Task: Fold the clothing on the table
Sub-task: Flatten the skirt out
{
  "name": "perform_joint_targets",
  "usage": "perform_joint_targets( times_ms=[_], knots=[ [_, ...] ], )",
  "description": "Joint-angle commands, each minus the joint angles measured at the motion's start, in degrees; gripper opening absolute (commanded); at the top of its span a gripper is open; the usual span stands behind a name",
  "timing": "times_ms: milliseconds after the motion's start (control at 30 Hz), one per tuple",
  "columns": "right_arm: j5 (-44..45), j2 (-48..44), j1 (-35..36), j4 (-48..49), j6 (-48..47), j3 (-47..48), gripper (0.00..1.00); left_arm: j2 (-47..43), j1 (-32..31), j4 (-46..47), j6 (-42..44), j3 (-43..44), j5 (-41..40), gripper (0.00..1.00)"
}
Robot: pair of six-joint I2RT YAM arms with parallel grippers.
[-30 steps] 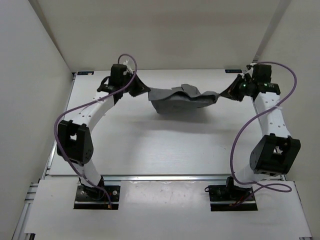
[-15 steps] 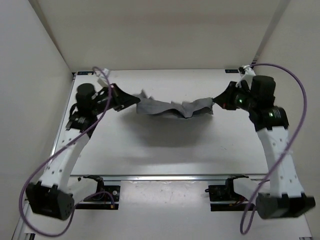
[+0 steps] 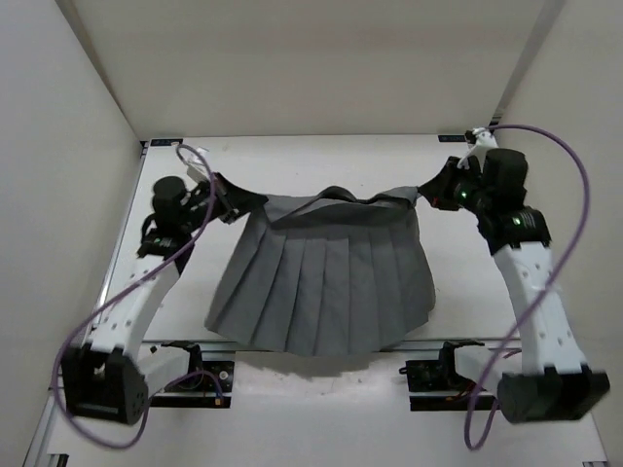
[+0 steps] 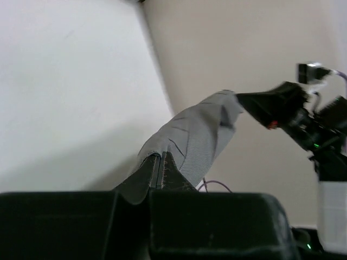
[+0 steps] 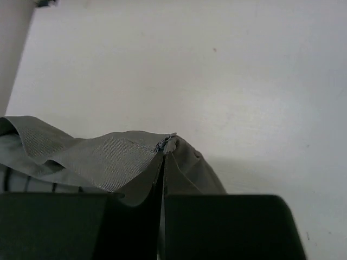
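The clothing [image 3: 326,282] is a grey pleated garment, hanging spread out between my two grippers above the white table [image 3: 467,292]. Its lower hem reaches past the table's near rail. My left gripper [image 3: 255,202] is shut on the garment's upper left corner, seen close in the left wrist view as clothing [image 4: 198,138] pinched in the left gripper [image 4: 158,158]. My right gripper [image 3: 421,197] is shut on the upper right corner; the right wrist view shows the clothing [image 5: 103,157] clamped at the right gripper [image 5: 164,154]. The waist edge sags slightly between them.
White walls [image 3: 68,146] enclose the table on the left, back and right. A silver rail [image 3: 448,344] runs along the near edge, with both arm bases [image 3: 190,375] bolted just below it. Purple cables [image 3: 574,195] loop off each arm.
Both grippers have lifted the garment's top corners, and the bunched fabric has dropped open into a full pleated sheet hanging toward the near edge.
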Motion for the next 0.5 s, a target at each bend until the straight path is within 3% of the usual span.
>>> perform_joint_targets(
  times_ms=[0, 100, 267, 367, 467],
  knots=[
    [-5.06, 9.12, -4.56, 6.18, 3.07, -3.23, 0.00, 10.12, 0.75, 0.17, -1.24, -4.90, -4.17, 0.00],
    [-8.15, 18.09, -8.77, 9.53, 4.13, 1.59, 0.00, 21.83, 0.06, 3.26, -1.24, 0.44, -3.21, 0.00],
    [-12.88, 28.66, -12.99, 9.80, 5.62, 21.33, 0.00, 36.86, -0.04, 6.24, -4.92, 24.31, 0.56, 0.00],
    [-14.47, 31.83, -14.75, 9.01, 5.36, 30.40, 0.00, 40.21, 0.76, 5.72, -6.24, 34.87, 1.71, 0.00],
    [-17.98, 29.38, -16.16, 9.88, 5.89, 30.36, 0.00, 38.57, 2.86, 10.80, -10.02, 34.75, 4.34, 0.00]
  ],
)
